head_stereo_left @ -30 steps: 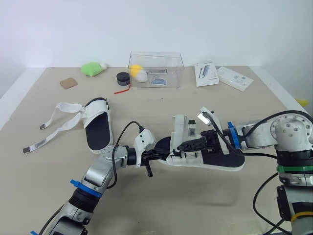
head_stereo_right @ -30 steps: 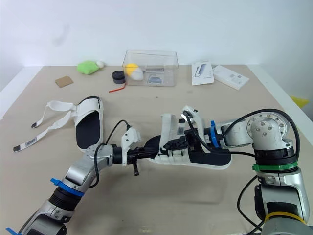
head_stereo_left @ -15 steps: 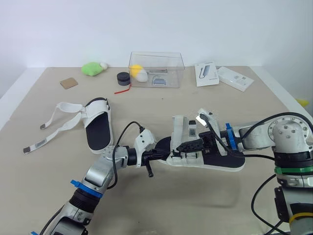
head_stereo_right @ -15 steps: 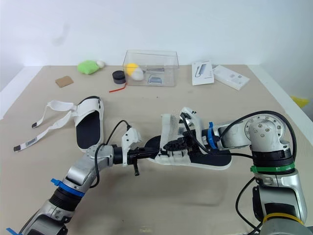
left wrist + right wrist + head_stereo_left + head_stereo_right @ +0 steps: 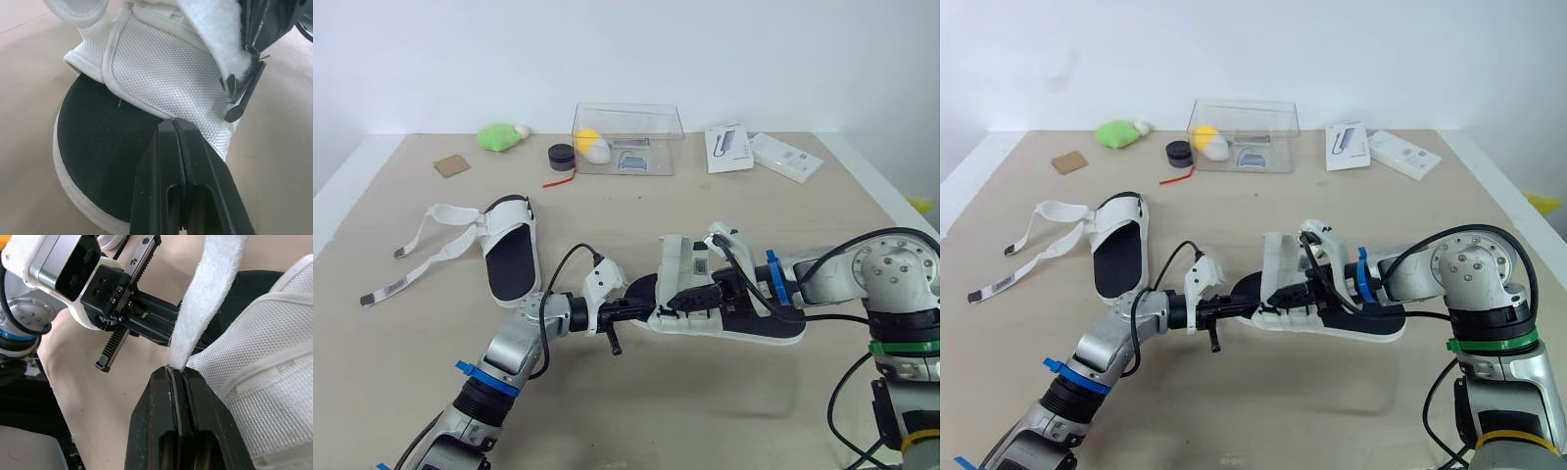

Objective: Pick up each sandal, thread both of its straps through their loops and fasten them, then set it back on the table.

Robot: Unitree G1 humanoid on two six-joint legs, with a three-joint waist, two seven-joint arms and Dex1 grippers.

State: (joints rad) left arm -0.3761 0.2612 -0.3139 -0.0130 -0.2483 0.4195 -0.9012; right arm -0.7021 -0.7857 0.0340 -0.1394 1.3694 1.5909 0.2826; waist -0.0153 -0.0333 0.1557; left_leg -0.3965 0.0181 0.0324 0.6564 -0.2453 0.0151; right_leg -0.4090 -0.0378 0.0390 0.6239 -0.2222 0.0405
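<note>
- The sandal (image 5: pixel 734 318) lies in the middle of the surface (image 5: pixel 636 411), between my two arms. The right end effector (image 5: pixel 177 368) is pressed together on the strap (image 5: pixel 208 298), which rises out from between its fingers. The hold looks to be on a thin edge only, so a sideways pull could let the strap slip out.
- The left end effector (image 5: pixel 631 305) is also pressed together, at the toe end, with its tips at the edge of the mesh flap (image 5: pixel 161 63). I cannot tell if any cloth is really caught between them. If none is, the sandal is not anchored, and a pull on the strap would drag the whole sandal over the surface.
- The two end effectors are very near each other. A small wrong move could knock one against the other and loosen both holds.
- I cannot make out the loop. If I guide the strap without seeing it, the strap may miss the loop, twist, or stick to the flap in the wrong place.
- The other sandal (image 5: pixel 507 257) lies well apart on my left, with its straps open. A wide swing of the left arm could push it or catch those straps.
</note>
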